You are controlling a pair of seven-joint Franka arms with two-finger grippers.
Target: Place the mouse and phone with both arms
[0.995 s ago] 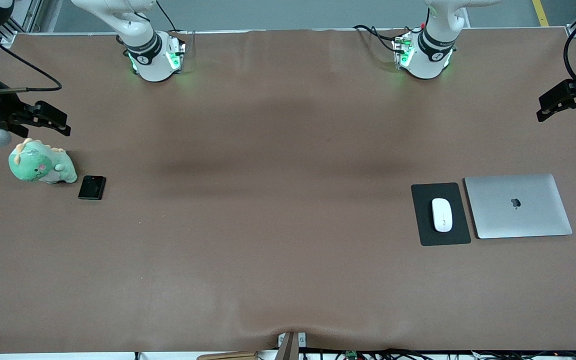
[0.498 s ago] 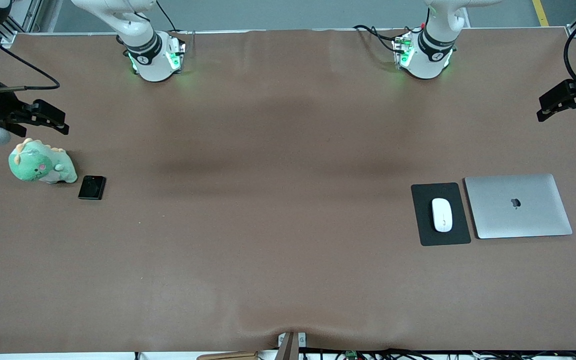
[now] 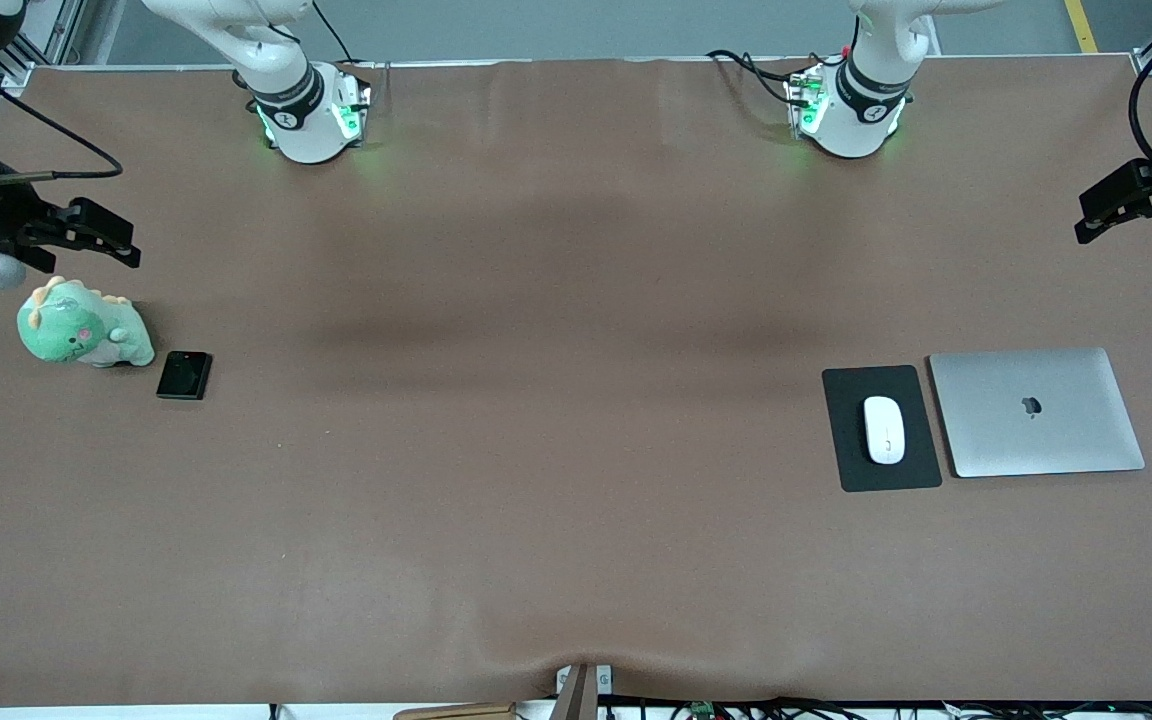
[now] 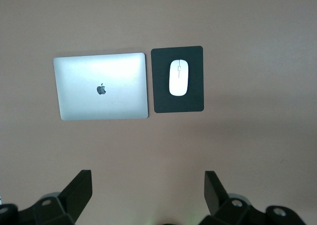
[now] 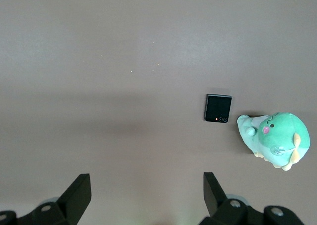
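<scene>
The left gripper [image 3: 1136,205] hangs high over the left arm's end of the table [image 3: 576,560], fingers [image 4: 79,190] spread wide and holding nothing. The right gripper [image 3: 76,238] hangs over the right arm's end, likewise spread wide and empty. Both positions suggest a standoff clear of the work.

The mouse [image 3: 884,429] rests centred on a black mat [image 3: 848,470], apart from both grippers, with a closed silver laptop [image 3: 1036,411] just beside the mat. This suits a desk layout, so its placement appears complete.

The phone [image 3: 184,375] lies flat on the table near a green plush dinosaur [image 3: 82,328], nearer the front camera than the right gripper. No containers are present.
</scene>
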